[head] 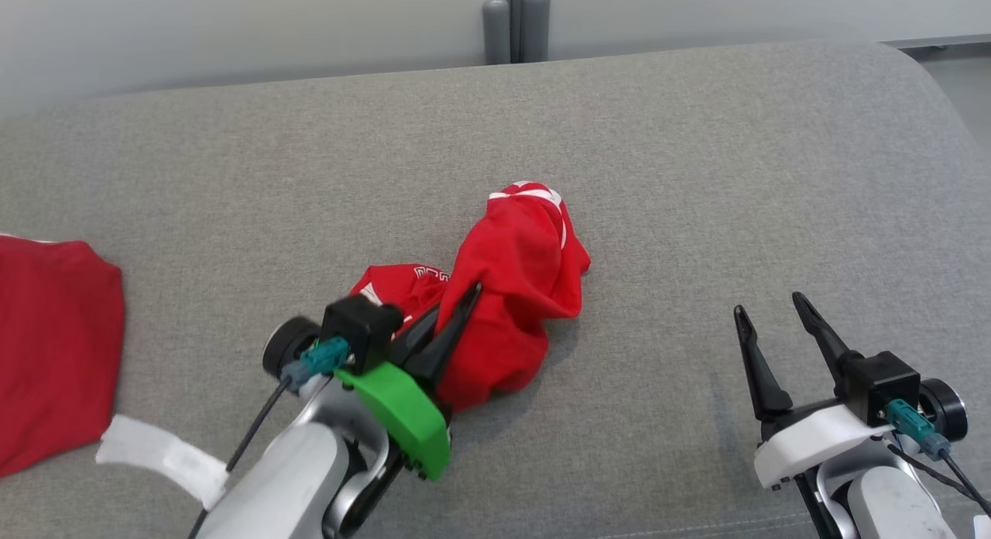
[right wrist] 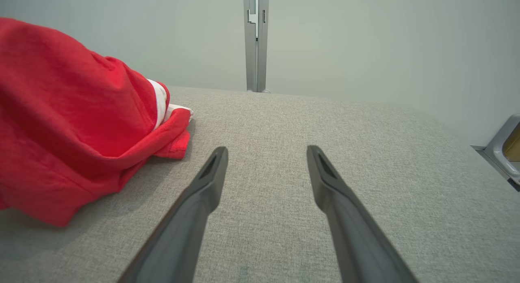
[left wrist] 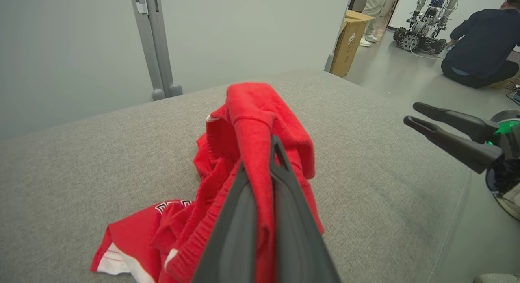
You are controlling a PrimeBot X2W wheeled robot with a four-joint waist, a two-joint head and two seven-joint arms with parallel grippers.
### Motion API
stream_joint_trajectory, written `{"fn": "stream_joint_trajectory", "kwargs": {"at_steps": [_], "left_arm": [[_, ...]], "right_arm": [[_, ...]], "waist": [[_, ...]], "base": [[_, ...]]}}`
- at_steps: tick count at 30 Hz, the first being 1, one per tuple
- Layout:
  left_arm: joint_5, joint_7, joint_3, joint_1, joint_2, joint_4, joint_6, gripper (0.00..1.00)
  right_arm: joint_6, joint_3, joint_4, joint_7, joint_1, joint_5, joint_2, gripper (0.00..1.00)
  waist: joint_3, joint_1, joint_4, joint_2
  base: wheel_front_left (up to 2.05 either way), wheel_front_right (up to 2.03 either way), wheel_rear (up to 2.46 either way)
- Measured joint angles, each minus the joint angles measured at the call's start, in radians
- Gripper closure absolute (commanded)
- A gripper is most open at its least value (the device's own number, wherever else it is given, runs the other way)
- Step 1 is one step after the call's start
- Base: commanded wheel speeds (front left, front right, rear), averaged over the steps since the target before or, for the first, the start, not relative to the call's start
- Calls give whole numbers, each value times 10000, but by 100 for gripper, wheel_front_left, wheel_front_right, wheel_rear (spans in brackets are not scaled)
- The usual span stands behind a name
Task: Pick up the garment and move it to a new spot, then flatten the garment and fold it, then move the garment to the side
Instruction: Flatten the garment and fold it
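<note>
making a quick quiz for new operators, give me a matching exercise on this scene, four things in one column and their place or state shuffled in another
Column one
1. left gripper
2. right gripper
3. crumpled garment
4. flat red cloth

Column two
a. open, over bare grey cushion
b. at the head view's left edge
c. shut on the crumpled garment
d. heaped at the cushion's middle

Pairs: 1-c, 2-a, 3-d, 4-b

A wide grey fabric-covered surface (head: 697, 175) carries a red garment (head: 526, 291) with white trim, crumpled in a heap near its middle, and a second red cloth (head: 54, 345) lying flat at the left edge, well apart.
</note>
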Motion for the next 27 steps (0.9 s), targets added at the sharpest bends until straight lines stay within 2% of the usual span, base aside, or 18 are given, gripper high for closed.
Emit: {"fn": "stream_joint_trajectory", "kwargs": {"at_steps": [8,14,19,24,27], "left_arm": [[418,-1221,359,2150,930,263,995,100],[399,-1530,500,3053,1197,922,1198,100],[-476,-1534,234,3568,779,830,518,100],[-378,-1632,-583,3604,479,564,-305,100],[-192,-1632,-1112,3600,330,594,-458,100]], "right_arm": [[6,-146,35,0,211,61,-165,0],[31,-48,35,0,249,61,-173,0],[105,44,33,0,245,29,-184,0],[151,238,90,0,213,-19,-174,0],[209,341,171,0,203,-23,-173,0]], "waist": [[-182,0,614,0],[-263,0,1220,0],[-273,0,1695,0],[-236,0,1925,0],[-244,0,1892,0]], "base": [[0,0,0],[0,0,0],[0,0,0],[0,0,0],[0,0,0]]}}
